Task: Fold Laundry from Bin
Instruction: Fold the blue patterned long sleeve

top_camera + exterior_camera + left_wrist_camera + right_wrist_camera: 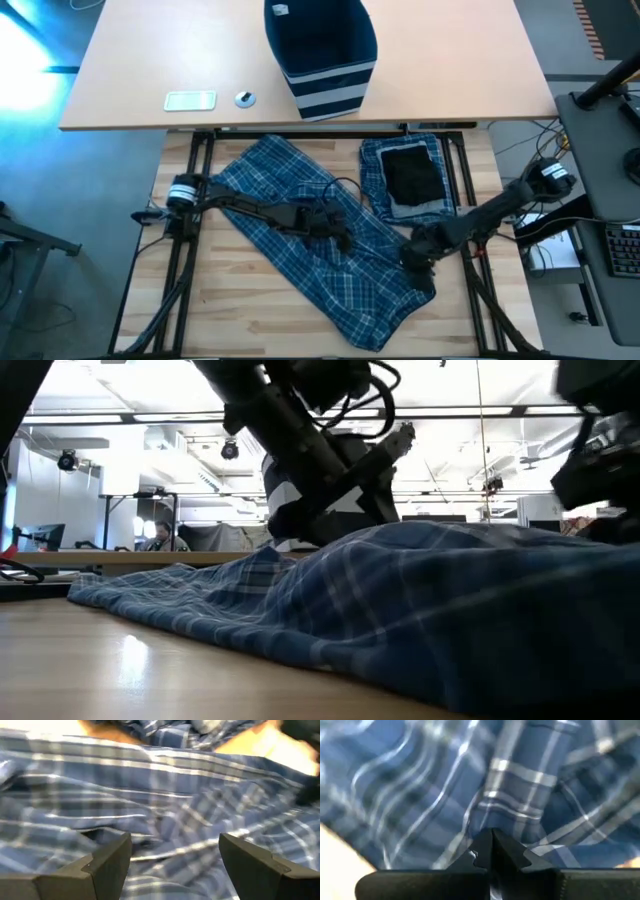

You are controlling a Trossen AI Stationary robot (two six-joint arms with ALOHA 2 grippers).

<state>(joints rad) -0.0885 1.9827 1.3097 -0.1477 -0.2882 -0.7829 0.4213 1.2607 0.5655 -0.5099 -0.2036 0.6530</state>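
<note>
Blue-and-white plaid trousers [352,285] lie spread slantwise on the wooden table, from far left to near right. My left gripper [340,232] hangs open just over their middle. In the left wrist view its fingers [112,860] stand wide apart above the cloth [175,810]. My right gripper [420,265] is shut at the trousers' right edge. A folded stack lies at the far right, with a black piece [412,172] on top of plaid cloth [372,165]. The navy bin [330,90] with pale stripes stands on the far tabletop. My right gripper [492,837] has its shut fingertips at the plaid cloth [495,815] by the trousers' right edge, where creases run in toward the tips. It comes steeply from above, slanting from the table's right. One layer or several, I cannot tell. The trousers lie on the table.
A flat white device [190,100] and a small round thing [245,98] lie on the far tan tabletop, left of the bin. Bare wood [220,300] shows at the near left. A second desk with cables [600,230] stands beyond the table's right edge.
</note>
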